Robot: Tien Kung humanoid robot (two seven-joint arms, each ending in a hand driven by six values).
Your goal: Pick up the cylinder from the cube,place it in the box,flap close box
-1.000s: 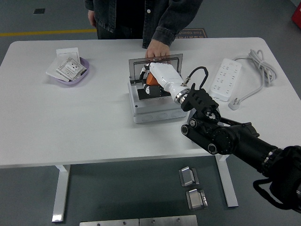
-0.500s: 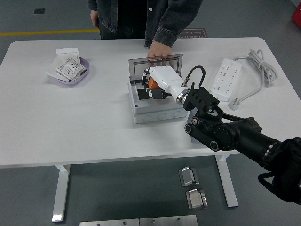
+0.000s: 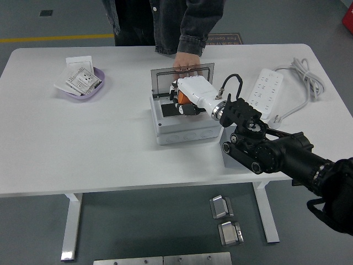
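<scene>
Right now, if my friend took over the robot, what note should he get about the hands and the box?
Right hand, white with dark fingers, is reaching into the open white square box; it seems closed on something orange, probably the cylinder, though the grasp is partly hidden.
Left hand: not in view.
The box's clear flap lid stands upright; a person's hand holds its top edge.
Done: the cylinder looks to have reached the box.
Left: let go, pull the hand out, close the flap.

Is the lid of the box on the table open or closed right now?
Open. The lid stands upright at the back of the box, a person's hand rests on its top edge, and the right hand reaches inside.
</scene>
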